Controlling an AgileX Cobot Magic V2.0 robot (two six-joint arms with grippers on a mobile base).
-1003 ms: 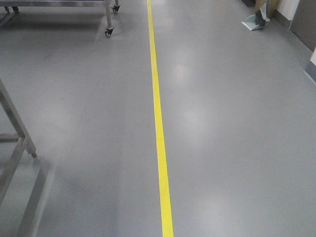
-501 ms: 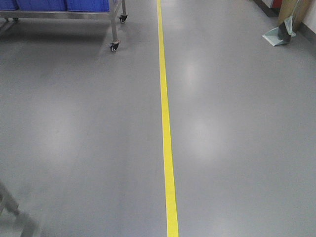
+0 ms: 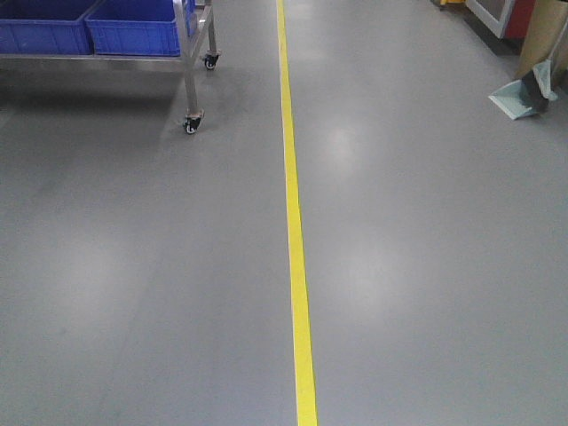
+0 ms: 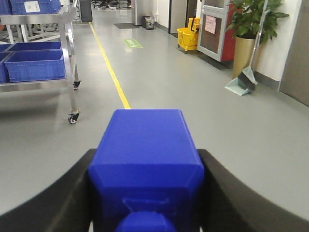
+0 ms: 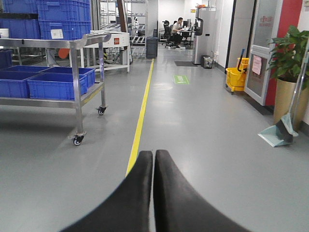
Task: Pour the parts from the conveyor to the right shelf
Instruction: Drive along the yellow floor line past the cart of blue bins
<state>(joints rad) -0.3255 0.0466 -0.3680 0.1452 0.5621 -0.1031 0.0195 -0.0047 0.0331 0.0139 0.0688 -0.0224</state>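
Note:
My left gripper (image 4: 146,159) is shut on one of the parts, a royal-blue boxy block (image 4: 145,135) with a small knob at its near end. The black fingers (image 4: 72,193) press on both its sides. My right gripper (image 5: 153,155) is shut, its two black fingers together with nothing between them. A stainless-steel shelf on casters (image 3: 189,75) carries large blue bins (image 3: 133,31) at the far left. It also shows in the left wrist view (image 4: 72,63) and the right wrist view (image 5: 77,87). The conveyor is out of view. Neither gripper shows in the front view.
A yellow line (image 3: 293,222) runs straight ahead on the grey floor. A dustpan (image 3: 524,96) leans at the right wall, beside a potted plant (image 4: 248,19) and a yellow mop bucket (image 4: 187,37). More racks with blue bins (image 5: 63,17) stand further back.
The front view has travelled forward: the wheeled shelf with blue bins has come nearer and lower in the frame. The steel frame at lower left has left the view.

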